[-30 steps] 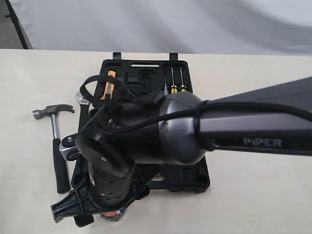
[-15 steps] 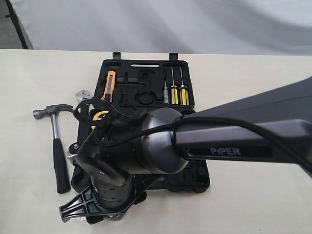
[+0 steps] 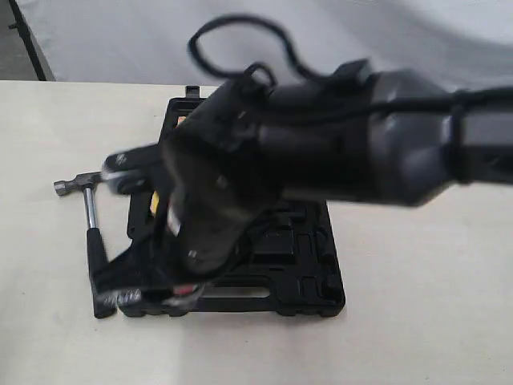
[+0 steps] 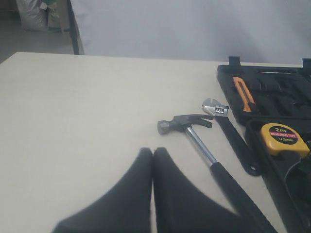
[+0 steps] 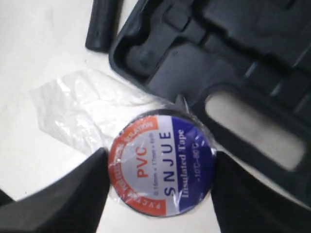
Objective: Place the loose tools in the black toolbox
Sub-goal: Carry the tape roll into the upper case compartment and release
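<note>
The right gripper [image 5: 159, 167] clamps the PVC tape roll [image 5: 163, 158] across its rim. The roll looks light and stiff, and its clear wrapper [image 5: 77, 111] looks slippery.

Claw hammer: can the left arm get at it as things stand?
Probably yes. The claw hammer lies on the table ahead of the shut left gripper, nothing between; the adjustable wrench lies close beside it.

Blurred right arm [image 3: 321, 152] spanned the open black toolbox [image 3: 313, 281]; claw hammer [image 3: 97, 245] lay just beside it on the table [image 3: 417, 321].
</note>
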